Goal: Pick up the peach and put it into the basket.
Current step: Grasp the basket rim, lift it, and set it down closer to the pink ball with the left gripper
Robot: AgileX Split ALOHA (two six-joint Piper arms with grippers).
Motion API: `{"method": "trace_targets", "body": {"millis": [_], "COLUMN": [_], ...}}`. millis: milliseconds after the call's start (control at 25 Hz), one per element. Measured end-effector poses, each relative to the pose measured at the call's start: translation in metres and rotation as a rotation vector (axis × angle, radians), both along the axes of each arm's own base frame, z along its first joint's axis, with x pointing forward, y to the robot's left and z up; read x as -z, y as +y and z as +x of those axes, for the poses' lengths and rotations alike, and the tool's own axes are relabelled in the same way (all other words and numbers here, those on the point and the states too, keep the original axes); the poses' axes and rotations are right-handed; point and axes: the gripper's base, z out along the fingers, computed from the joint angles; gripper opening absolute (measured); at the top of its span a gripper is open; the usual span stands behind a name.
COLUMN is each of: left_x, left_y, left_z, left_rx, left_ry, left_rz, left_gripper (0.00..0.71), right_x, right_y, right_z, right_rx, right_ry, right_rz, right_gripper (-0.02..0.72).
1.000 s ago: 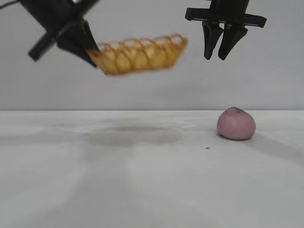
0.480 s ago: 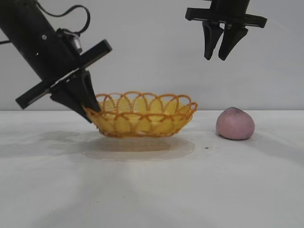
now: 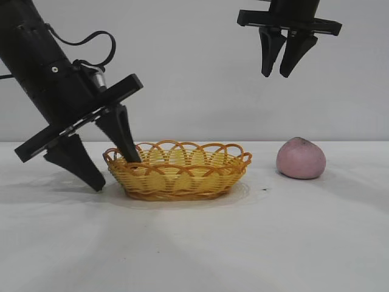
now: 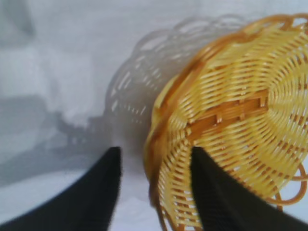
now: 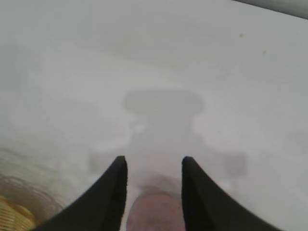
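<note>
the basket (image 3: 177, 171) sits flat on the white table (image 3: 194, 243), and the left gripper (image 3: 115, 169) is low at its left end with its fingers spread apart and released, one finger dipping inside the scalloped rim and the other planted on the table just outside it (the left wrist view shows the rim passing between the two black fingers with a gap on both sides). the peach (image 3: 301, 159) lies on the table to the right of the basket, near it but not touching, while the right gripper (image 3: 281, 74) hangs high above the peach, pointing down, its fingers partly apart and holding nothing.
</note>
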Motion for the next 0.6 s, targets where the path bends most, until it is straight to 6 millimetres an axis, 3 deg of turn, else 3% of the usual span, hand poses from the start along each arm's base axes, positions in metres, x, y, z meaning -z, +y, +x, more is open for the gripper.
{"method": "trace_targets", "body": {"millis": [240,400,480,600], "left_x": [-0.026,-0.061,-0.071,-0.067], "left_y": [0.013,0.036,0.050,0.074], "left_z": [-0.001,-0.002,-0.003,-0.003], "left_rx": [0.013,0.011,0.002,-0.025], "left_ry": [-0.046,-0.155,-0.185,-0.168], "left_rz": [0.040,0.091,0.181,0.398], "left_gripper": [0.483,0.483,0.483,0.483], "right_x": [0.000,0.000,0.000,0.000], "right_y": [0.000,0.000,0.001,0.001], "right_z": [0.000,0.000,0.000,0.000], "right_rx": [0.001,0.001,0.001,0.001], "right_ry": [0.001,0.002,0.004,0.005], "right_rz": [0.004,0.006,0.007,0.010], "right_gripper": [0.265,0.265,0.265,0.265]}}
